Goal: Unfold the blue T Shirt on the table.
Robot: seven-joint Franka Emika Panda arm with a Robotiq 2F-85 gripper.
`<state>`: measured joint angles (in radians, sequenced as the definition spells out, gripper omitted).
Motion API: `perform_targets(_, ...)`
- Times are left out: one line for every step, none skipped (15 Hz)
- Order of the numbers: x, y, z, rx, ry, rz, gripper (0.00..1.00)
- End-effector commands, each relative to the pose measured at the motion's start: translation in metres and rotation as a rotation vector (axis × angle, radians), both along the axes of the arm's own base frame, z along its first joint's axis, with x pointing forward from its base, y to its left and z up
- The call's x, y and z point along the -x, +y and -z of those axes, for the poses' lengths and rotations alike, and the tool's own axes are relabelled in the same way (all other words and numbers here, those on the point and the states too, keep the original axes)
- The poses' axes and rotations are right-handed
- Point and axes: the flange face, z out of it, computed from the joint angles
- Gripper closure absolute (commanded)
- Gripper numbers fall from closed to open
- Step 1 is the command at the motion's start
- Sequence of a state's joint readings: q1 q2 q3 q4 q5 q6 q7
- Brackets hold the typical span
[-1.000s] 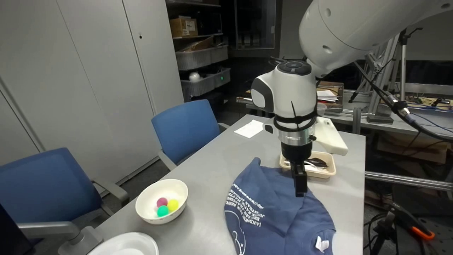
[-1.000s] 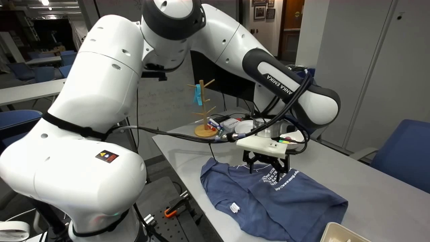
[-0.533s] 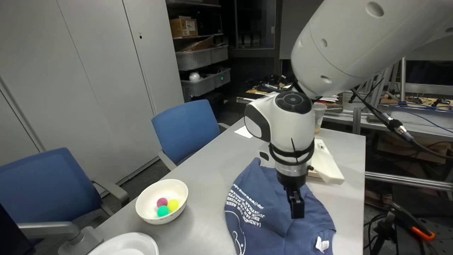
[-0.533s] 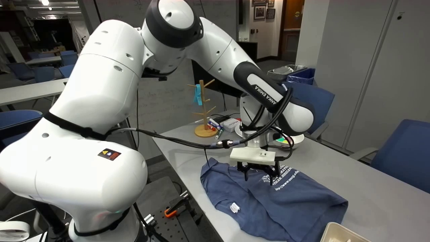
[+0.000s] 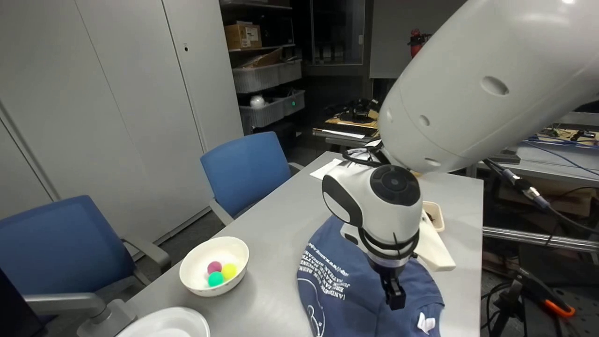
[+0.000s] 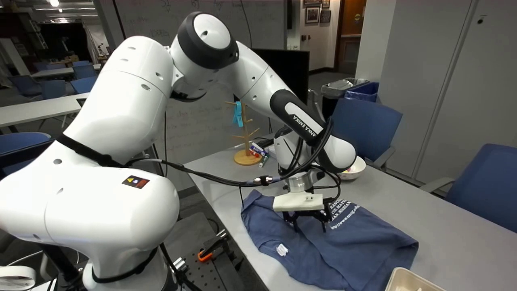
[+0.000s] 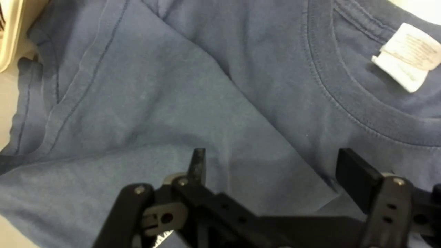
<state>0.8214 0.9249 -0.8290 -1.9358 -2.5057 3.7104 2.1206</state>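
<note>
The blue T-shirt [image 5: 355, 302] lies partly folded on the grey table [image 5: 266, 262]; it also shows in an exterior view [image 6: 363, 238]. In the wrist view, the shirt [image 7: 193, 86] fills most of the picture. A diagonal fold edge [image 7: 255, 105] runs down toward the right finger. The collar with its white tag [image 7: 413, 51] is at upper right; the tag shows in both exterior views [image 5: 426, 323] [image 6: 282, 249]. My gripper [image 7: 272, 150] points down over the shirt's middle [image 6: 310, 228], jaws wide apart with nothing between them. Whether the fingertips touch cloth I cannot tell.
A white bowl [image 5: 210, 250] with colored balls and a white plate [image 5: 164, 323] stand on the table. A beige tray [image 6: 398, 279] sits beside the shirt [image 7: 13, 31]. A wooden rack [image 6: 245, 137] and markers [image 6: 258, 150] stand at the far end. Blue chairs [image 5: 248, 173] line one side.
My gripper has come down toward the shirt and shifted toward the collar side, staying open. The shirt has not visibly moved.
</note>
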Motion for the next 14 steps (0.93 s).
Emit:
perform_targets(0.004, -0.002, 0.011, 0.053, -0.033, -0.051, 0.06)
perform_targets(0.004, -0.003, 0.014, 0.060, -0.040, -0.056, 0.08)
perform_targets(0.003, -0.003, 0.016, 0.067, -0.048, -0.060, 0.07)
perform_targets(0.003, -0.004, 0.018, 0.073, -0.054, -0.062, 0.10)
perform_targets(0.003, -0.005, 0.019, 0.078, -0.059, -0.065, 0.11)
perform_targets(0.003, -0.006, 0.021, 0.084, -0.063, -0.066, 0.20)
perform_targets(0.003, -0.007, 0.022, 0.086, -0.067, -0.064, 0.26)
perform_targets(0.002, -0.008, 0.022, 0.087, -0.070, -0.058, 0.44)
perform_targets(0.002, -0.009, 0.022, 0.088, -0.074, -0.054, 0.51)
perform_targets(0.000, -0.010, 0.022, 0.088, -0.077, -0.046, 0.61)
perform_targets(-0.001, -0.011, 0.022, 0.086, -0.079, -0.038, 0.68)
perform_targets(-0.002, -0.012, 0.022, 0.086, -0.083, -0.032, 0.75)
perform_targets(-0.003, -0.013, 0.022, 0.087, -0.086, -0.028, 0.83)
perform_targets(-0.004, -0.014, 0.022, 0.085, -0.090, -0.021, 0.90)
